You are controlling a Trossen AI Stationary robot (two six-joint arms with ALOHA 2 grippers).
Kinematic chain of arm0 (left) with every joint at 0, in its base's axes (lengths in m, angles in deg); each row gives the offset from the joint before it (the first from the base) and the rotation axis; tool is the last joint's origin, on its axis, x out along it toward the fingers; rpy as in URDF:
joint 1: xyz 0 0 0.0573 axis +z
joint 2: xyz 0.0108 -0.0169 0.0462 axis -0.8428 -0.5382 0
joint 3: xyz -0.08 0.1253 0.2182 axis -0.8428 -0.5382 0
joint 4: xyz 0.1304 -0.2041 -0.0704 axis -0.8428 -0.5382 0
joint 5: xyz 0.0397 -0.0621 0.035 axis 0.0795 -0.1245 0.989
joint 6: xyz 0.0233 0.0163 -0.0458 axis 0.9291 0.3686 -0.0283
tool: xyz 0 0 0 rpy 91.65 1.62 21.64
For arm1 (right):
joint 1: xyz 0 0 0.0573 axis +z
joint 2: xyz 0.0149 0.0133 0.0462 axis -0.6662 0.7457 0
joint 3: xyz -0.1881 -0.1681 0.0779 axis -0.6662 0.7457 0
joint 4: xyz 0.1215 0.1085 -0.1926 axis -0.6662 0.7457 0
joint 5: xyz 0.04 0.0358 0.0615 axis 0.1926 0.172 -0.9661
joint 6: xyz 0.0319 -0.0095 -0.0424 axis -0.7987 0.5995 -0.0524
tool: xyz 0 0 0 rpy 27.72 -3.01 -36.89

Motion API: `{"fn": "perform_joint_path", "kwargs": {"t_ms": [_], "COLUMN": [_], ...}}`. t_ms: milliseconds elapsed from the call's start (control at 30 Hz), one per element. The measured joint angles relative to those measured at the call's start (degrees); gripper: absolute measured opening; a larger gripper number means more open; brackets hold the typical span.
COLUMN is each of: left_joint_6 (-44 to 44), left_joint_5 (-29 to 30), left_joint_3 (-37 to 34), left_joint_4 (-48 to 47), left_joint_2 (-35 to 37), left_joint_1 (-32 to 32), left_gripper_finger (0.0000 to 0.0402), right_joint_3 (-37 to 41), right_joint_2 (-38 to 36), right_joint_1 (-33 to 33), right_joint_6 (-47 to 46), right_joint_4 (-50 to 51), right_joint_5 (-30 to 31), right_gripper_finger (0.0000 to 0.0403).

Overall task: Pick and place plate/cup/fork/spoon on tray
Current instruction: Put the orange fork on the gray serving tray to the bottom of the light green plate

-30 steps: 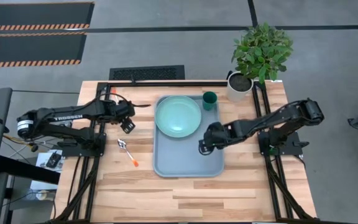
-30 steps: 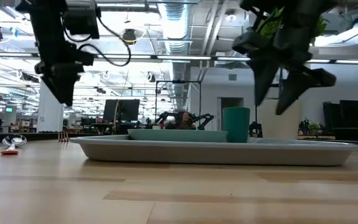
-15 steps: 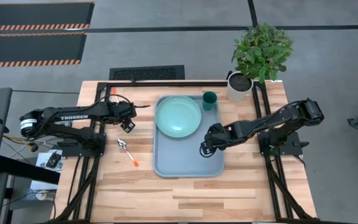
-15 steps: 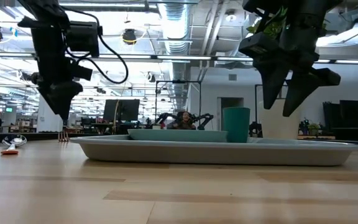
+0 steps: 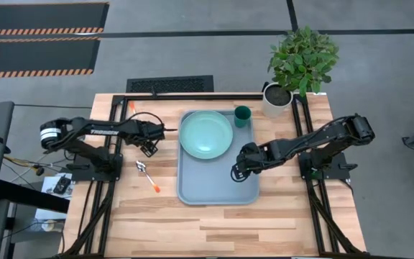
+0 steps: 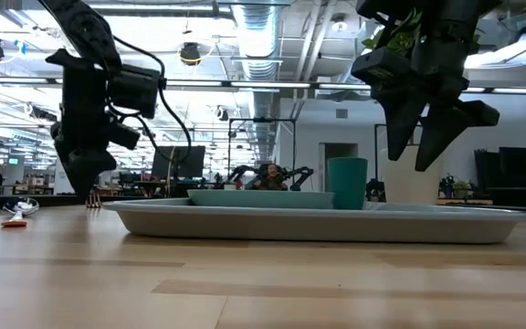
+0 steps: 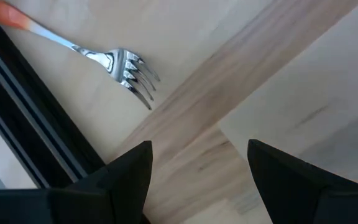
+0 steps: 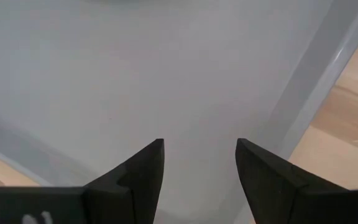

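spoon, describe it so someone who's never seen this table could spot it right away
Start at the tray in the middle of the table and look to the bare wood on the left arm's side. The spoon lies there alone, on a slant. Its oval silver bowl sets it apart from the fork, which has tines and lies farther back.

The tray (image 5: 218, 183) is light blue-grey; on it rest the pale mint-green plate (image 5: 205, 134) and, at its far corner, the dark green cup (image 5: 242, 115). Left of the tray, on pale striped wood table (image 5: 214, 223), lie the spoon (image 5: 147, 176) and fork (image 7: 98, 55), both silver with orange handles. Beyond the tray's right corner stands a white pot (image 5: 275, 102) of green leaves.
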Motion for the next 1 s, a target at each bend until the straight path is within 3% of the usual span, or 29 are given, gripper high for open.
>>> {"fn": "perform_joint_path", "kwargs": {"t_ms": [167, 300, 700, 1000], "left_joint_6": [0.77, 0.77, 4.25, 5.56], "left_joint_5": [1.38, 1.38, 2.92, 1.59], "left_joint_3": [0.00, 0.00, -0.02, 1.56], "left_joint_4": [0.24, 0.31, 4.28, 6.18], "left_joint_2": [-2.17, -3.23, -4.40, -4.40], "left_joint_1": [0.11, 0.49, 3.41, 3.15], "left_gripper_finger": [0.0248, 0.0217, 0.0011, 0.0001], "right_joint_3": [0.00, 0.00, 0.00, 0.00], "right_joint_2": [0.02, 0.02, 0.02, 0.02], "right_joint_1": [0.00, 0.00, 0.00, 0.00], "right_joint_6": [0.01, 0.12, 0.33, 0.70], "right_joint_4": [-0.01, -0.01, -0.06, -0.06], "right_joint_5": [-0.02, -0.04, 0.15, 0.25], "right_gripper_finger": [0.0221, 0.0221, 0.0220, 0.0220]}}
